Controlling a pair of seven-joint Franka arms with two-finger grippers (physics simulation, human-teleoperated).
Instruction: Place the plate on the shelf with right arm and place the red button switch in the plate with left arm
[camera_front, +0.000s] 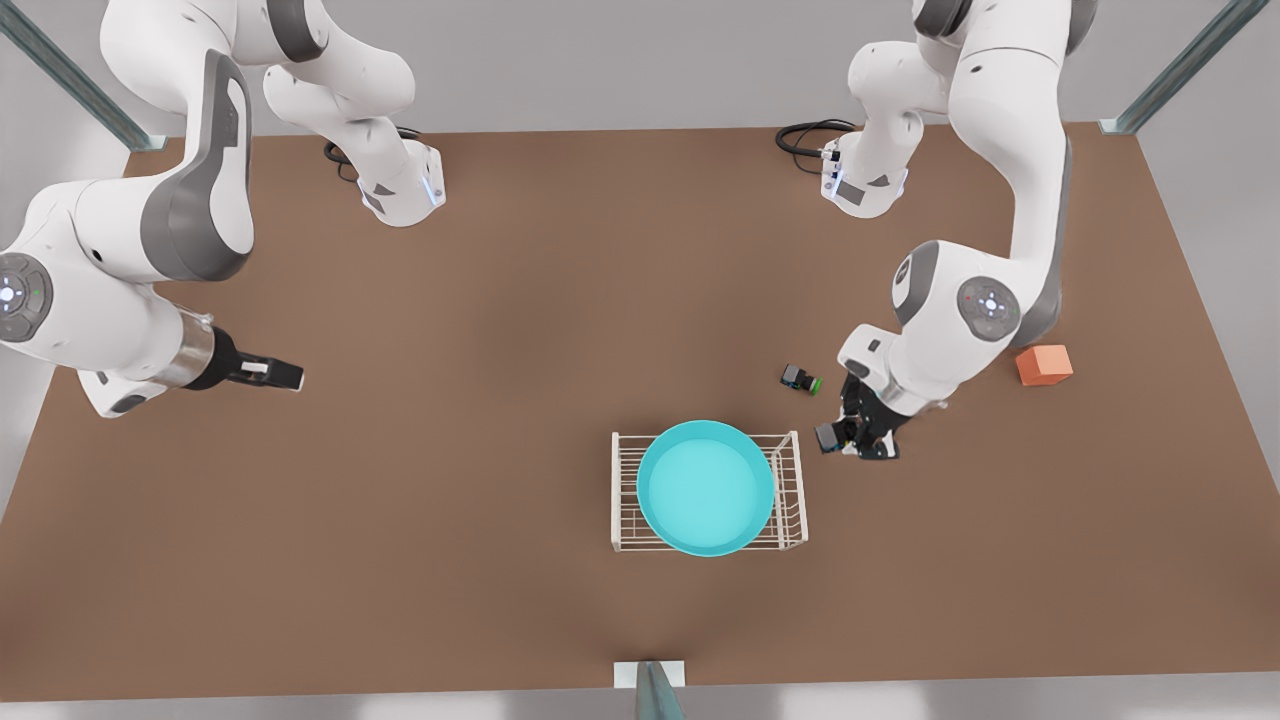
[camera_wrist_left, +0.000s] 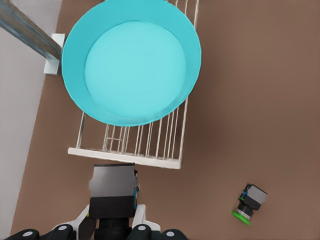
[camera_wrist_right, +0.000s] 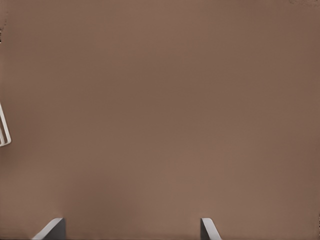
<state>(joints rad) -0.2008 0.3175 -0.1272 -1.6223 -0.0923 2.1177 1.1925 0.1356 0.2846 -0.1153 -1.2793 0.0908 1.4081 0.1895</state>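
The right gripper (camera_wrist_right: 132, 229) hangs over bare brown surface (camera_wrist_right: 160, 110), jaws spread wide apart, with a corner of the shelf (camera_wrist_right: 4, 131) off beside it.

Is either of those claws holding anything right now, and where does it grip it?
The left gripper grips a small black switch by its body, beside the shelf. The right gripper is open, holding nothing.

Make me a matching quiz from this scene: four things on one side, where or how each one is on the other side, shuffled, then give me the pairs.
1 plate
2 green-capped switch
3 left tool
4 right tool

a open, over bare table
b on the shelf
c shut on a black-bodied switch beside the shelf
d lying on the table, nothing touching it

Pairs: 1-b, 2-d, 3-c, 4-a
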